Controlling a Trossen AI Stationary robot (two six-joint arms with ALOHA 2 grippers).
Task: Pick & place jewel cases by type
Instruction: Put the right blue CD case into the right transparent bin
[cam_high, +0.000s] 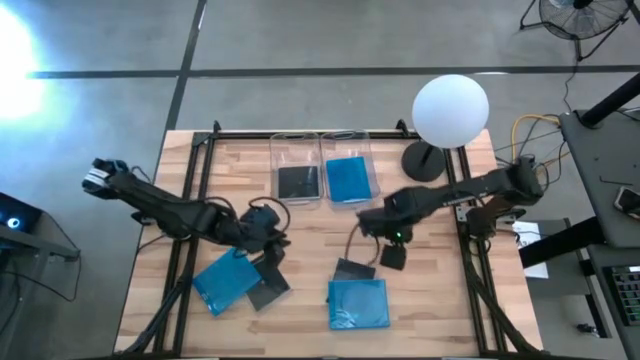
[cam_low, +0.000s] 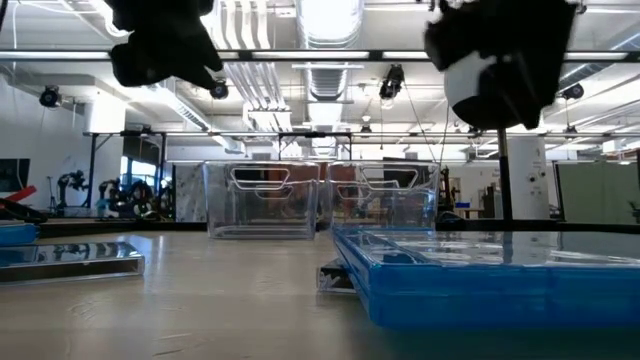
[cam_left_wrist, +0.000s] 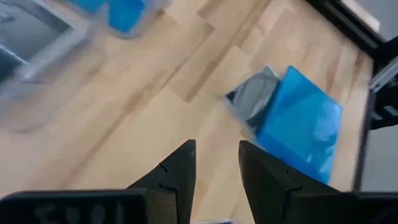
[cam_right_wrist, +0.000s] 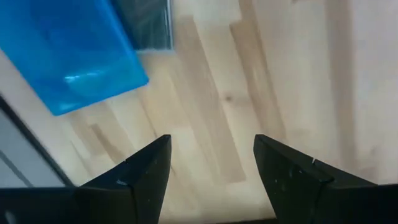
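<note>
Two jewel cases lie flat at the table's near left, a blue one (cam_high: 226, 280) and a dark one (cam_high: 266, 288) beside it. Another blue case (cam_high: 358, 303) lies at the near middle, with a dark case (cam_high: 353, 270) at its far edge. At the far middle stand two clear bins; the left bin (cam_high: 298, 150) holds a dark case and the right bin (cam_high: 348, 148) a blue one. My left gripper (cam_high: 268, 235) hangs open above the left pair. My right gripper (cam_high: 392, 250) points down, open, over bare wood beside the middle pair. Neither has anything between its fingers (cam_left_wrist: 180, 168) (cam_right_wrist: 149, 168).
A white globe lamp (cam_high: 450, 110) on a dark foot stands at the far right corner. Black frame rails (cam_high: 190, 200) run along the table's left and right sides. Bare wood lies between the bins and the cases.
</note>
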